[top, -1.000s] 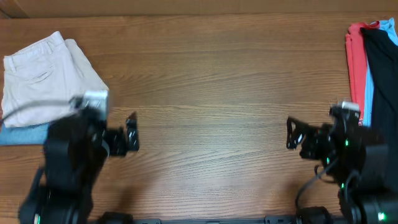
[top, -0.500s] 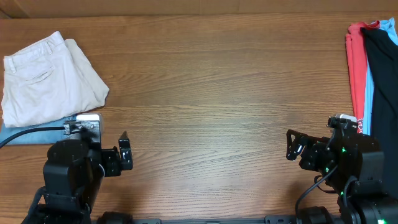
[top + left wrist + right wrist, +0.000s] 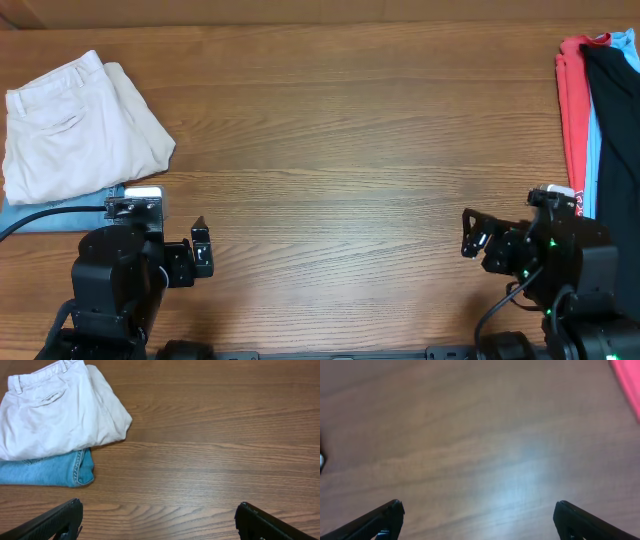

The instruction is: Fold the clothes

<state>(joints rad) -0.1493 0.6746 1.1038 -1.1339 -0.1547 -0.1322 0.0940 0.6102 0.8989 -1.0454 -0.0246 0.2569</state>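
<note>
Folded cream shorts (image 3: 80, 125) lie at the far left corner of the table (image 3: 350, 150), resting on top of light-blue jeans (image 3: 45, 213) (only a denim edge shows). The left pincer (image 3: 200, 248) and right pincer (image 3: 473, 232) hover over bare wood near the front edge, jaws spread wide, holding nothing.

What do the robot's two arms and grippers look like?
The black left gripper and black right gripper are two-fingered, on bulky black arms. The left arm carries a silver-grey camera block and a black cable; the right arm shows green lights.
</note>
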